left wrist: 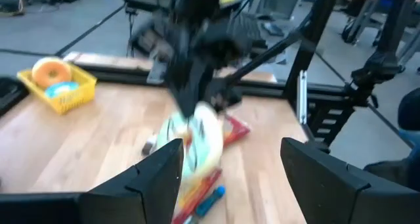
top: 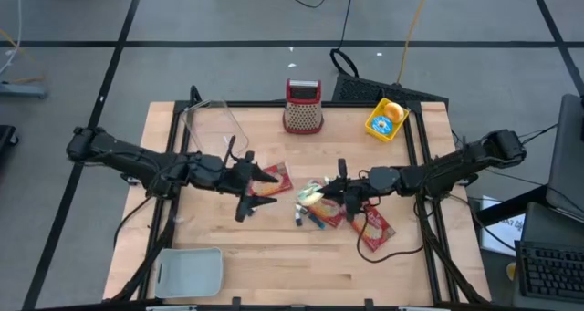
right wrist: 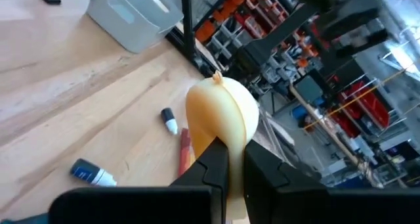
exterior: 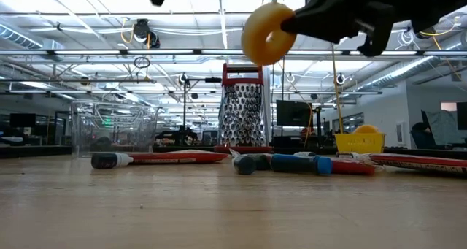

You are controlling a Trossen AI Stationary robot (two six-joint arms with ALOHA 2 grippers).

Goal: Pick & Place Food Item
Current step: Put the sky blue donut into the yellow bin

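A yellow ring-shaped food item (exterior: 266,33) hangs high above the table, with my right gripper (top: 339,197) shut on it. The same item shows as a pale yellow lump in the high view (top: 313,194) and in the right wrist view (right wrist: 222,112). My left gripper (top: 255,191) stands open just to the item's left, facing it, with nothing between its fingers (left wrist: 157,168). Under the item, markers and red packets (top: 315,215) lie flat on the wood. My right gripper pinches the ring's rim (right wrist: 226,135) between its two fingers. The fingers come about level from the table's right side. Only the rim's edge lies between the fingertips (exterior: 303,19). The ring stands on edge beyond them, lifted clear of the table.
A metal grater (top: 303,106) with a red handle stands at the far edge. A yellow basket (top: 385,119) with a donut sits far right, a clear container (top: 210,129) far left, a grey bin (top: 189,270) near left. A red packet (top: 374,229) lies right of centre.
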